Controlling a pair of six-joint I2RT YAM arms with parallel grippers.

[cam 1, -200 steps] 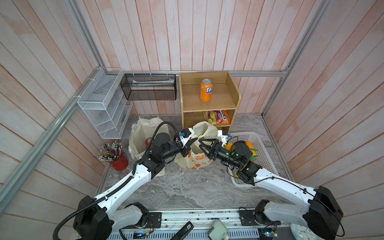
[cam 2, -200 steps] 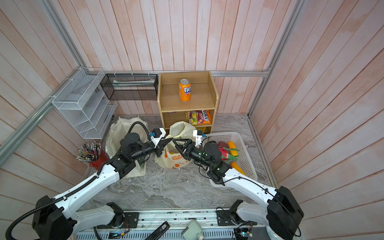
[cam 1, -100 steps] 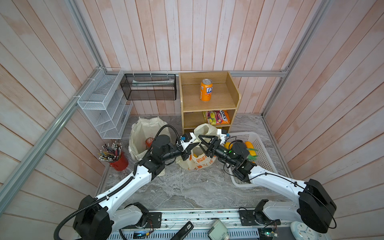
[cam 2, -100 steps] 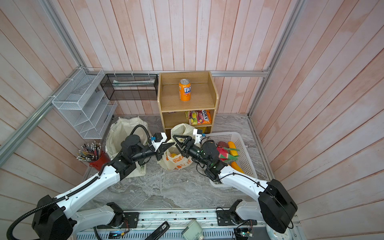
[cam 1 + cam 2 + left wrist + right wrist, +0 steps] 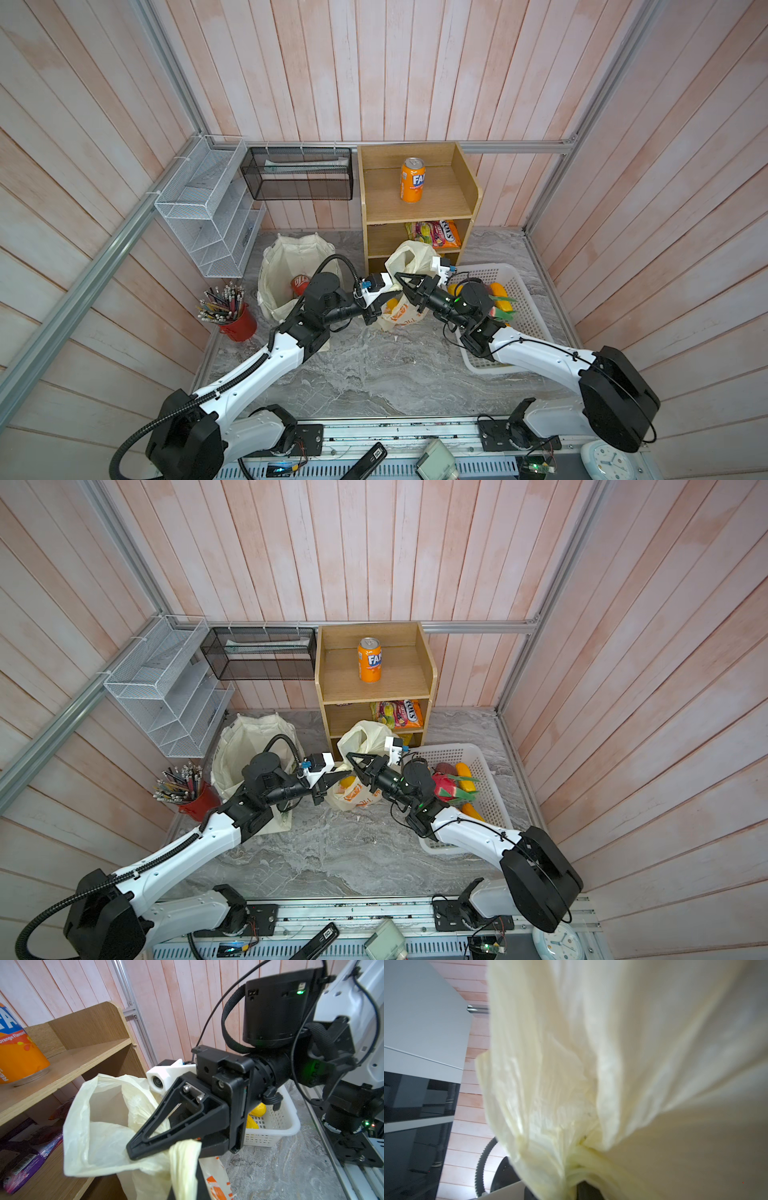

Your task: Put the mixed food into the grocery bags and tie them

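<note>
Clamps right gripper [image 5: 397, 276] on plastic carrier bag [image 5: 409, 255] (gaped wide a second ago). Keeps left gripper [image 5: 390, 296] pinched shut on same bag.

White link shells [image 5: 266, 361] are joined by black joint housings [image 5: 615, 399]. Black braided cables [image 5: 224, 1022] are routed externally. Triangular black fingers [image 5: 209, 1113] are secured by silver screws [image 5: 186, 1088].

1. Soft, even light is falling from above in both top views, casting only faint shadows on the marble tabletop [image 5: 374, 374].
2. The wall planks [image 5: 685, 166] are splaying outward toward the frame edges.
3. In the right wrist view the pale-yellow plastic carrier bag [image 5: 612, 1064] is blurring at close range and glowing translucent.
4. In the left wrist view the lower compartments of the wooden shelf [image 5: 83, 1028] are lying in shadow.
</note>
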